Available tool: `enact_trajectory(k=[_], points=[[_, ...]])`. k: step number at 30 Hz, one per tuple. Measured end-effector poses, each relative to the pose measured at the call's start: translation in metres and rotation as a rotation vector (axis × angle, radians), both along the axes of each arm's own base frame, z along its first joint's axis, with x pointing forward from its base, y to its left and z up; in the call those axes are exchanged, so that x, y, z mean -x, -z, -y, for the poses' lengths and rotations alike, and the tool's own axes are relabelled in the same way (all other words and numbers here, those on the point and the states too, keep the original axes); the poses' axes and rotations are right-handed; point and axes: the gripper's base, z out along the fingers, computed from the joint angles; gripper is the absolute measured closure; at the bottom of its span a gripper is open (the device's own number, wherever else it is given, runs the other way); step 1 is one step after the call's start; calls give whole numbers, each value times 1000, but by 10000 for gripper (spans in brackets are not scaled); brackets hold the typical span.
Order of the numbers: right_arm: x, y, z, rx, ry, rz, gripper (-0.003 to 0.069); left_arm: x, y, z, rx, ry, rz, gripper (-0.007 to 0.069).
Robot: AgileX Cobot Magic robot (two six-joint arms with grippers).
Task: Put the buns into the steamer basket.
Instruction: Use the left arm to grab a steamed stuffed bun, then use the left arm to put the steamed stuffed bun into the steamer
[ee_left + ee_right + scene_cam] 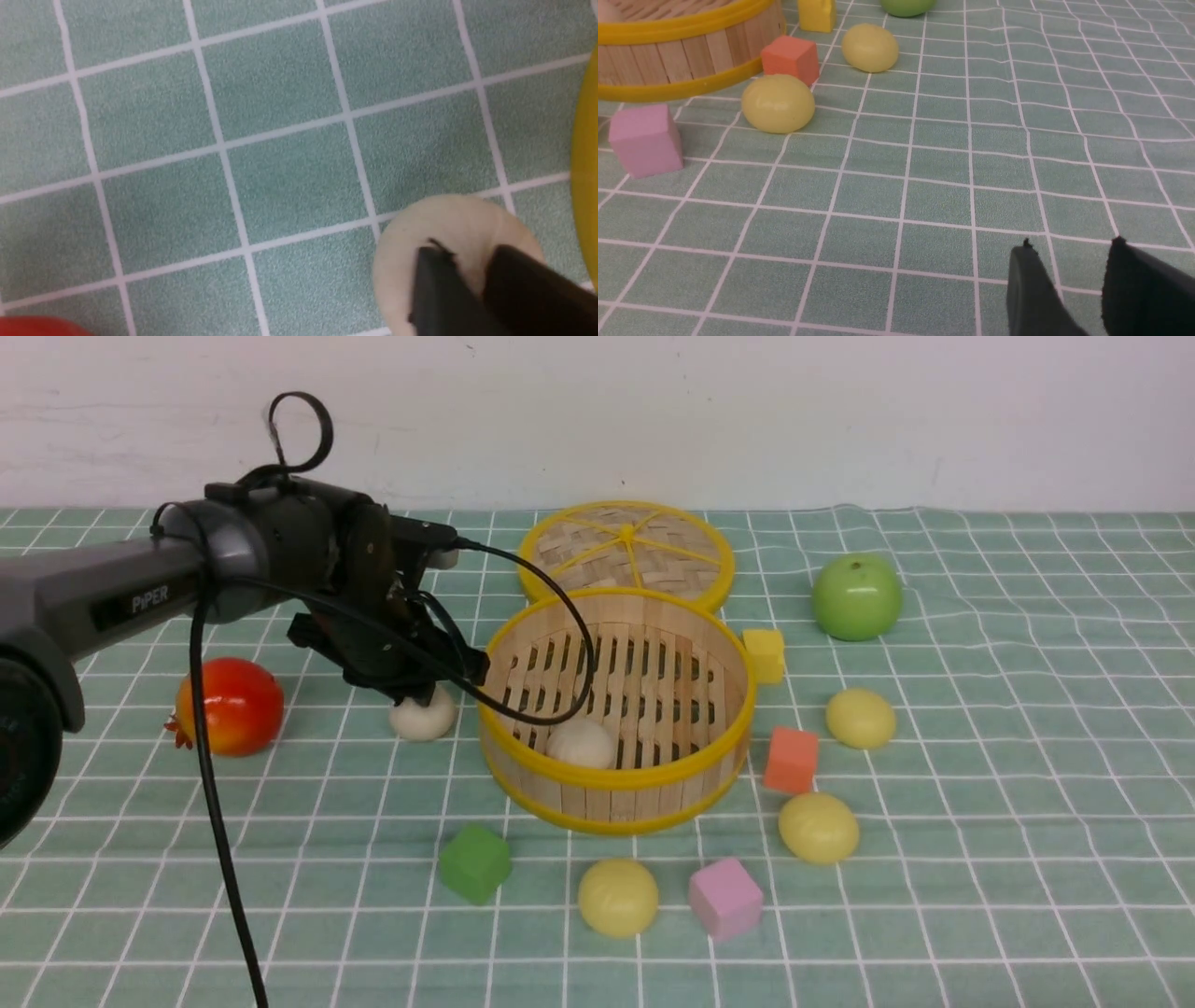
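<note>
The steamer basket [618, 788] stands mid-table and holds one off-white bun [581, 743]. A second off-white bun [423, 717] lies on the cloth just left of the basket. My left gripper [420, 689] hangs right above that bun [448, 219]; its jaws are closing on the bun's top. Three pale yellow buns lie right of and in front of the basket [860, 718] [819, 827] [617, 896]. My right gripper [1072, 245] is open and empty low over bare cloth, out of the front view, with two yellow buns [777, 103] [870, 47] ahead of it.
The flat woven lid [625, 549] lies behind the basket. A green apple [856, 596] is at the back right and a red fruit [231, 706] at the left. Yellow [765, 654], orange [792, 759], pink [724, 898] and green [475, 863] cubes surround the basket.
</note>
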Motion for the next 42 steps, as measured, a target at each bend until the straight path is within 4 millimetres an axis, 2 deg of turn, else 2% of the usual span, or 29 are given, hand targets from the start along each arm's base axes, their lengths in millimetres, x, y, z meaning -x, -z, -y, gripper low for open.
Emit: enact_trajectory(k=[1,3,8,9,10,12,15,19,22,26,33,36,41,42], points=[[0,0,0,0,0,0,419,0,0,0,-2,-1,-6,605],[0,0,0,0,0,0,419,2,-3,-1,-3,-1,-7,636],[0,0,0,0,0,0,419,9,-31,-2,7,-4,26,638],[0,0,0,0,0,0,419,14,-51,-3,29,-8,62,638],[0,0,0,0,0,0,419,15,-53,-3,30,-8,66,638],[0,0,0,0,0,0,419,24,-82,-4,62,-1,114,638],[0,0,0,0,0,0,419,35,-104,-2,111,19,136,638],[0,0,0,0,0,0,419,47,-121,13,195,108,143,638],[0,0,0,0,0,0,419,52,-116,37,236,191,125,638],[0,0,0,0,0,0,419,46,-92,64,243,244,115,638],[0,0,0,0,0,0,419,24,-45,70,222,221,116,629],[0,0,0,0,0,0,419,21,-37,70,214,219,110,606],[0,0,0,0,0,0,419,20,-34,69,195,208,111,454],[0,0,0,0,0,0,419,20,-34,68,194,195,110,402]])
